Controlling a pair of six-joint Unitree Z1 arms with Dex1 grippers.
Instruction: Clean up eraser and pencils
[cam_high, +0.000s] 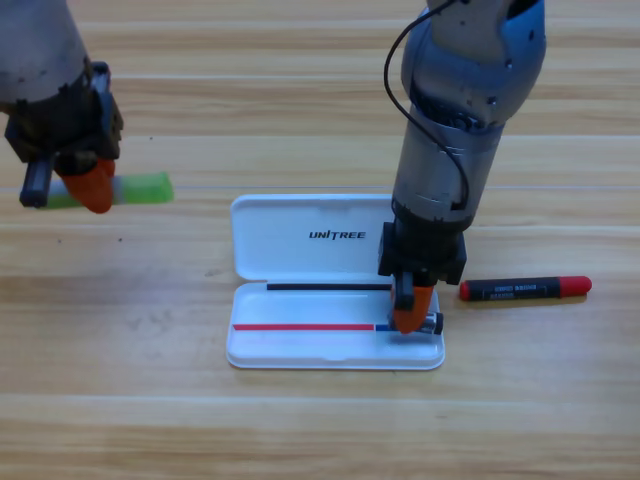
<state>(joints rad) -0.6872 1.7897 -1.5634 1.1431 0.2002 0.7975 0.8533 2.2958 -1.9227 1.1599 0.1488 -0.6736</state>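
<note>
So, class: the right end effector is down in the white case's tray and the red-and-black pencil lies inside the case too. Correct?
Not quite. The high view shows the red-and-black pencil on the table right of the white case. The right end effector is indeed in its tray.

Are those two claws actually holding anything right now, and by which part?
The left claw holds the pale end of the bright green pencil, up off the table. The right claw is down in the white plastic case, over a small dark thing; unclear if held.
</note>
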